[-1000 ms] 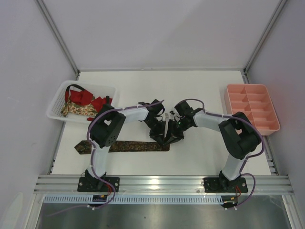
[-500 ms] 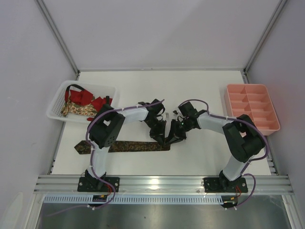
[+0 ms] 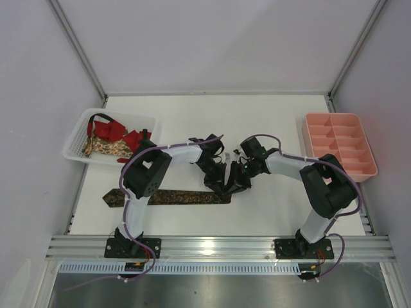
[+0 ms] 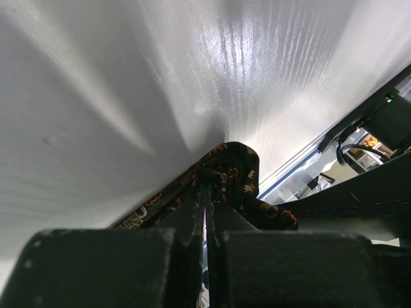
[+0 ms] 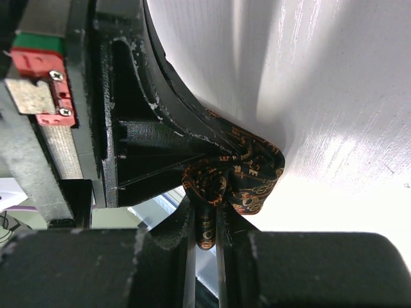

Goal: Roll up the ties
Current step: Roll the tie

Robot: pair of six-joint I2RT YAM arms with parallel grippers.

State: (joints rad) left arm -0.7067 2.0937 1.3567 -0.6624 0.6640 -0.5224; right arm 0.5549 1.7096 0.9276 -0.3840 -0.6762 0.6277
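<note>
In the white basket (image 3: 74,142) lie a red tie (image 3: 113,130) and a beige floral one (image 3: 103,149), both loose heaps. The dark brown tie (image 3: 183,197) lies flat on the worktop (image 3: 276,122), just nearer the arms than the basket, and runs rightward away from it. At the tie's end farthest from the basket, the left claw (image 4: 207,189) is pressed together on a fold of the cloth. The right claw (image 5: 205,221) is clamped on the small coil begun there. The fabric looks light, limp and slick. It will likely spring open unless pinched across the coil's full width, close to the core.
</note>
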